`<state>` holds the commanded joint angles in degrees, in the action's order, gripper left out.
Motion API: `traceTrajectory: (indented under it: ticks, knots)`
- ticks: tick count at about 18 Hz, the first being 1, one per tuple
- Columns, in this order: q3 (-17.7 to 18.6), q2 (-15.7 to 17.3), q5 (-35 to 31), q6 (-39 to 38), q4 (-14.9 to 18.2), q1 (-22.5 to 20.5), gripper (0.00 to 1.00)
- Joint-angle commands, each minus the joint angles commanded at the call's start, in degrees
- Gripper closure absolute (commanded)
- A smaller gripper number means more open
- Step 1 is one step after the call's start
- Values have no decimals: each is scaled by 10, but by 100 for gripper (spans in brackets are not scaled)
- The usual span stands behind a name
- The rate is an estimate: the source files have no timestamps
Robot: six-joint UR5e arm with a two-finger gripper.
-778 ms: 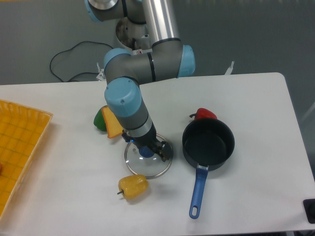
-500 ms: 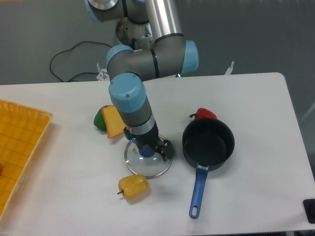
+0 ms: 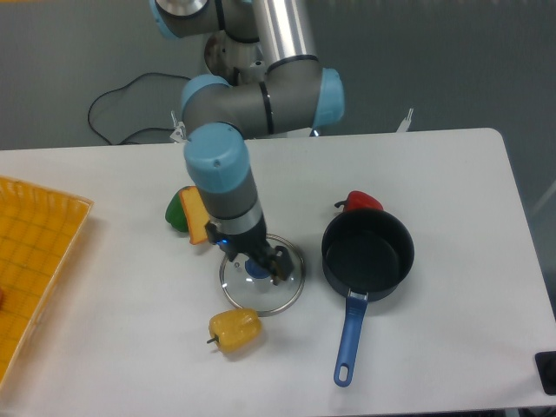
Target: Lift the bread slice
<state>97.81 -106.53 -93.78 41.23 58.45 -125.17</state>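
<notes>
— Moved? Arm swung a bit left vs earlier; gripper (image 3: pixel 265 263) now over the upper part of the glass lid (image 3: pixel 261 282).
— Jaws? Open.
— Bread slice (image 3: pixel 196 218)? On table (image 3: pixel 452 174), propped against green pepper (image 3: pixel 175 211), partly behind arm, just left of gripper.
— Other stuff? Yellow pepper (image 3: pixel 234 330) below lid, pot (image 3: pixel 367 253) w/ blue handle to the right.

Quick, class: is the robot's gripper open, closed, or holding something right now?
Gripper: open; it sits above the glass lid, and the bread slice is not in it.
</notes>
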Motion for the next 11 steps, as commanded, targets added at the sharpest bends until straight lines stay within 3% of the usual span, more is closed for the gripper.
traceTrajectory:
  ticks: [7,11]
  knots:
    - [52,24,-22,-15,12,97,0]
    - [59,32,-37,48,89,118,0]
